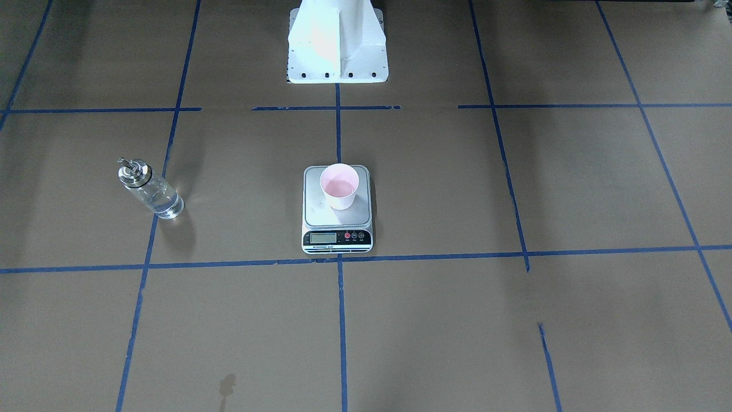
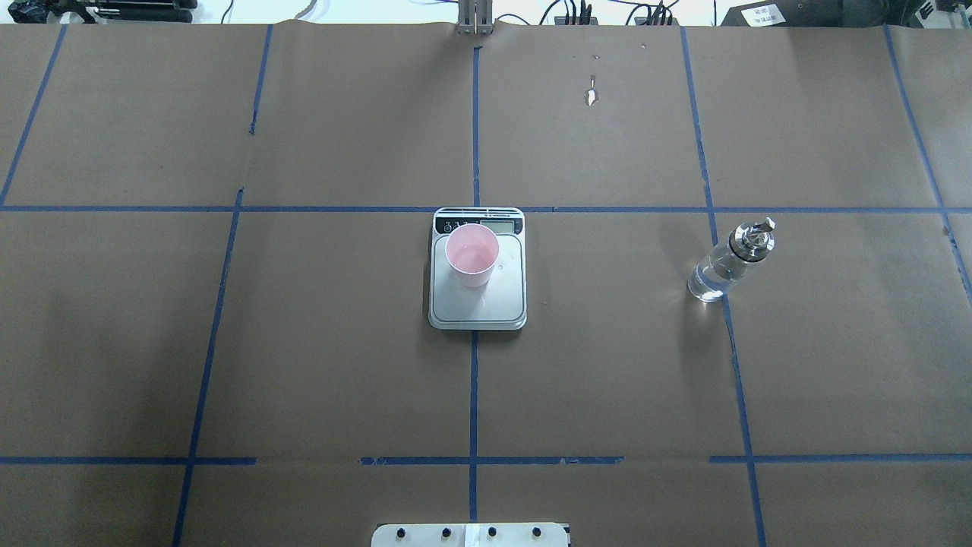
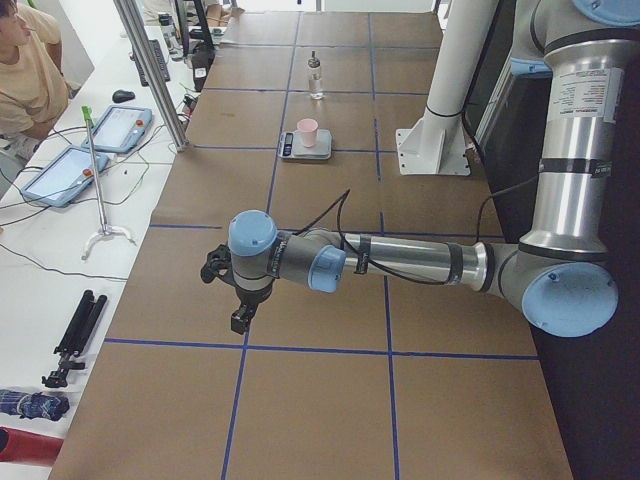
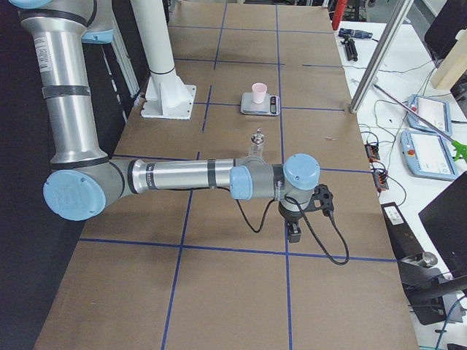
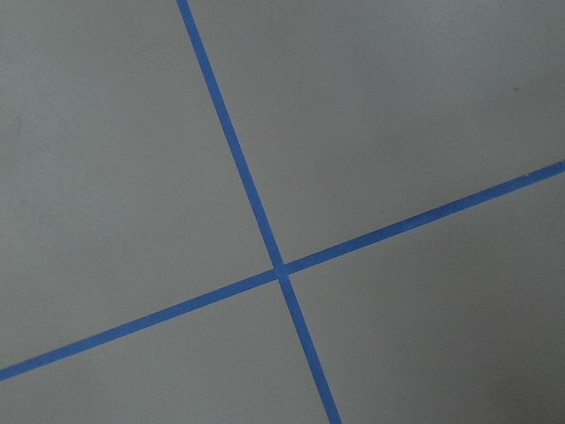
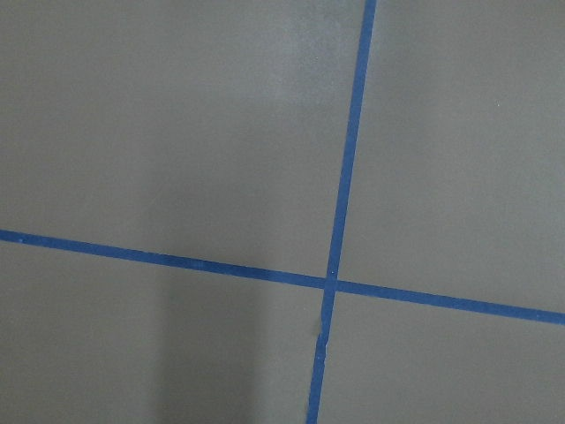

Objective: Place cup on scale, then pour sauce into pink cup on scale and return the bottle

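Observation:
The pale pink cup [image 1: 339,186] stands upright on the silver scale [image 1: 320,213] at the table's middle, with clear sauce [image 1: 341,189] in its bottom. It also shows in the overhead view [image 2: 471,254] on the scale [image 2: 486,305]. The clear glass bottle [image 1: 150,190] with its silver pourer cap stands upright on the table, apart from the scale, on my right side [image 2: 729,260]. My left gripper [image 3: 240,318] and my right gripper [image 4: 295,235] hang over bare table far from these things. They show only in the side views, so I cannot tell whether they are open or shut.
The white robot pedestal [image 1: 337,46] stands behind the scale. Blue tape lines [image 2: 474,380] grid the brown table. A person [image 3: 25,70] sits beside tablets [image 3: 120,125] on the side bench. A tripod [image 3: 75,335] lies there too.

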